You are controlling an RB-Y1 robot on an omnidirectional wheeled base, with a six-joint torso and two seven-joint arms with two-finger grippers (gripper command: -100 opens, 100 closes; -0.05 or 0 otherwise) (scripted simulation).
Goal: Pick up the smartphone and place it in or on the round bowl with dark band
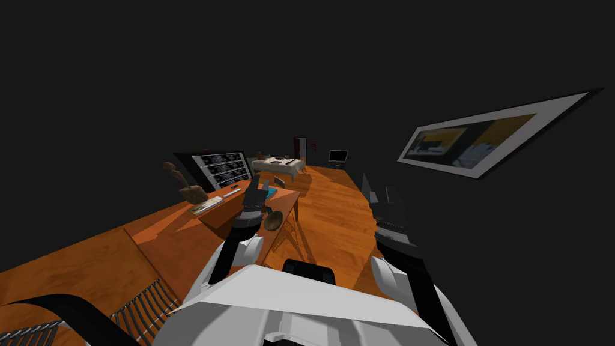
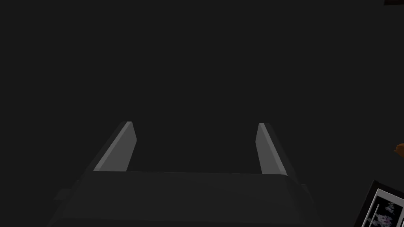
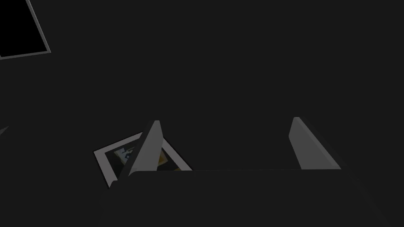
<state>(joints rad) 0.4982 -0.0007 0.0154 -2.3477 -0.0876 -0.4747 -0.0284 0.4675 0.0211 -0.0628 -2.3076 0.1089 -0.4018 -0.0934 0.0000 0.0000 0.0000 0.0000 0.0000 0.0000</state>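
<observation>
Holding: nothing, in either claw.
Left claw: I have it over the desk, above its far right part. The fingers stand wide apart with only dark wall between them.
Right claw: I have it off the desk's right side, over the wooden floor. Its blades are also spread wide and grip nothing.
Smartphone: I take it to be the flat teal thing on the desk near the far right corner, just beside the left claw and partly hidden by it. I cannot tell more from here.
Bowl: round and brownish, at the desk's right edge, nearer to me than the teal thing and close beside my left forearm.
Framed flower picture: beyond the desk's far left side.
Book: on the desk before the flower picture.
Brown figure: on the desk, just behind the book.
Picture frame: on the dark wall, well to the right of the desk.
</observation>
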